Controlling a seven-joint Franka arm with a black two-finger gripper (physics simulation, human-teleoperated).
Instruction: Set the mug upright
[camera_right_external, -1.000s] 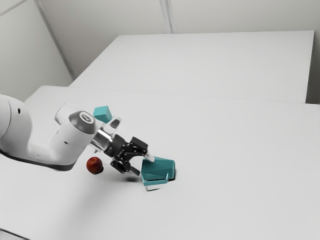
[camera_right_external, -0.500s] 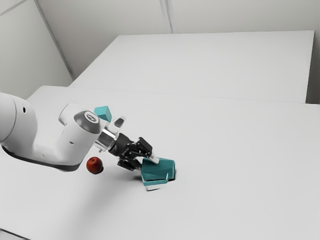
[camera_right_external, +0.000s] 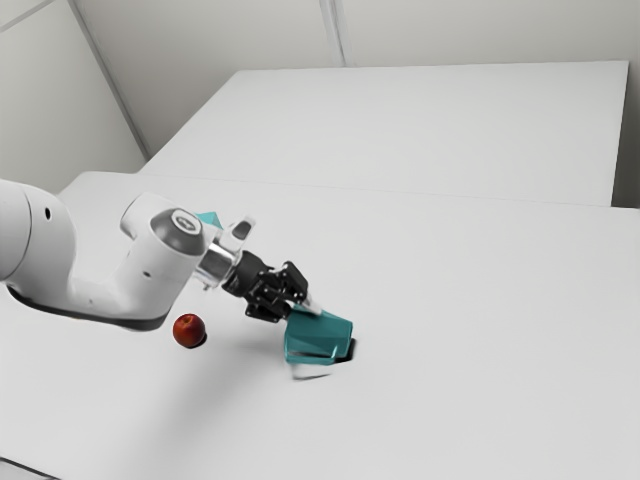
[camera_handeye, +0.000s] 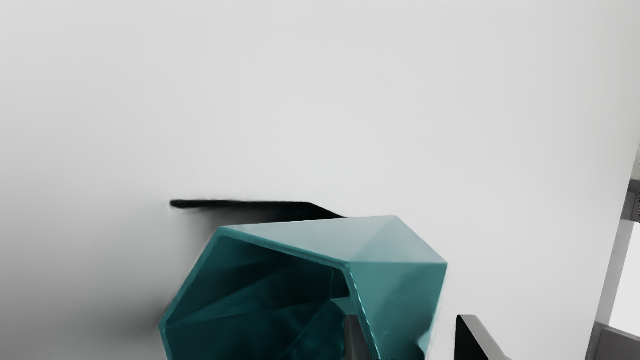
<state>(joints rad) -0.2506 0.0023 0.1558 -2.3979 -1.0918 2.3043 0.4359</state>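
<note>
1. Jaws of the black gripper (camera_right_external: 300, 307) stand apart from each other. In the wrist view, one of them is inside the opening of the mug, and the other is outside, with the side wall of the mug between. A strip of space is seen between the outer one and the mug, so they are not clamped on it.
2. The teal mug (camera_right_external: 320, 337) is at the gripper's 4 to 5 o'clock in the exterior view. It is tilted over on its side, not upright, and its open mouth faces toward the gripper. Its walls are flat and angular.
3. A black shadow (camera_right_external: 346, 352) is just beside the mug, at its 4 o'clock in the exterior view. In the wrist view also, a dark shape lies along the mug.
4. A red apple (camera_right_external: 189, 330) rests on the surface (camera_right_external: 460, 350), well apart from the mug, at about its 9 o'clock.
5. A light teal block (camera_right_external: 208, 218) is at the mug's 10 to 11 o'clock, partly hidden behind the arm.
6. The white arm (camera_right_external: 150, 265) enters from the exterior view's 9 o'clock side.
7. Toward 12 o'clock, behind the white surface, there is another flat white area (camera_right_external: 400, 125), and pale walls (camera_right_external: 190, 50) rise behind it.
</note>
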